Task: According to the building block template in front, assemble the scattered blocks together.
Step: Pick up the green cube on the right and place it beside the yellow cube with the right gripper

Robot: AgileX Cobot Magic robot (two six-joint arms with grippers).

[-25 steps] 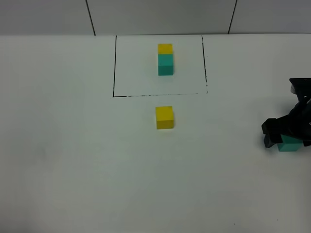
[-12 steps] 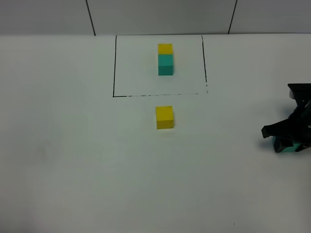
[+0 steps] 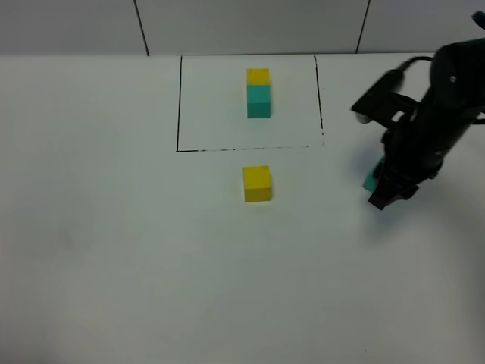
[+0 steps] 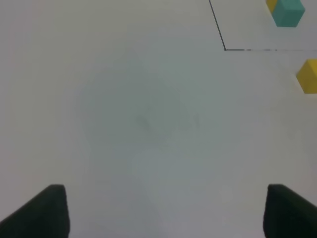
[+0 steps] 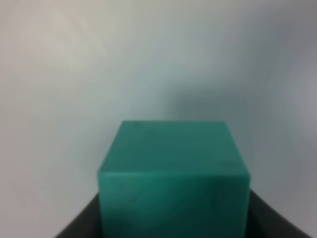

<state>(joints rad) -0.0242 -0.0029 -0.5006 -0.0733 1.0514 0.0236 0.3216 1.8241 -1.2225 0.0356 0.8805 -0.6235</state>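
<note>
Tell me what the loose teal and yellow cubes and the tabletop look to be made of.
The teal cube: probably painted wood or hard plastic, matte; flat even colour, crisp edges, no glare. The yellow cube: likely the same, matte; uniform colour, sharp corners. The tabletop: smooth white laminate or board, low sheen; only soft, diffuse shading. No grain shows, so none is certain.

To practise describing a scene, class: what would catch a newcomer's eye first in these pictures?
The black right gripper, on the right of the table, is shut on a teal cube, apparently raised off it. A loose yellow cube sits mid-table, just outside the black-line frame around the yellow-and-teal template.
</note>
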